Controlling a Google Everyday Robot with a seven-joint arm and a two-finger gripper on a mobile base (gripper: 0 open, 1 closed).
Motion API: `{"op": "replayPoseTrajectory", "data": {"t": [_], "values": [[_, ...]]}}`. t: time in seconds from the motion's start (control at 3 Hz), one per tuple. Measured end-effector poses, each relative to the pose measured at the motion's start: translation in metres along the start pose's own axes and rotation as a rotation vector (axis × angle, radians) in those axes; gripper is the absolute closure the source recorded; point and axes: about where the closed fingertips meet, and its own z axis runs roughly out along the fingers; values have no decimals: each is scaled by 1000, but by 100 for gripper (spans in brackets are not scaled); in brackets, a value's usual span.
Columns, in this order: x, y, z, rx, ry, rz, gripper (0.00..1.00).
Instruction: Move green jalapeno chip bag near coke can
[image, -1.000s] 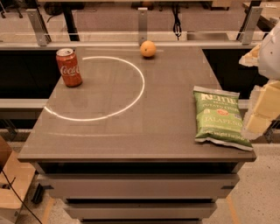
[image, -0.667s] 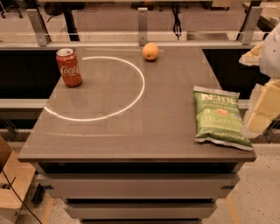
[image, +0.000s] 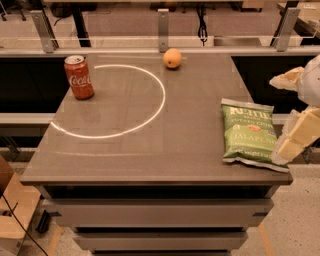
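The green jalapeno chip bag (image: 248, 131) lies flat at the right front of the desk (image: 150, 160), with its lower right corner at the desk edge. The coke can (image: 79, 77) stands upright near the far left corner, well apart from the bag. The end effector (image: 299, 134) sits at the right border of the view, just beside the bag's right edge. It is wide open, not gripping.

Probable faults:
- Slipped grasp. A flat foil bag offers little to grip, so a shallow closure may catch only a fold and the bag may drop in transit.
- Bag pushed off the desk. A sideways nudge instead of a lift could slide the bag over the nearby front edge.
- Can tipped. A bag carried low or released too close could knock the upright can over.
- Orange (image: 172, 58) set rolling. It lies at the far edge, off the direct path, so the risk is judged low.

Not determinable:
- The arm and most of the end effector are cut off by the right border.
- The bag's right edge is partly covered.
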Motion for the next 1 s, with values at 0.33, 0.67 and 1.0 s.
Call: {"op": "replayPoseTrajectory", "data": {"t": [0.33, 0.67, 1.0], "values": [[10, -11, 28, 6, -38, 12, 0], [22, -24, 57, 5, -19, 22, 0], [39, -31, 87, -18, 34, 41, 0]]}}
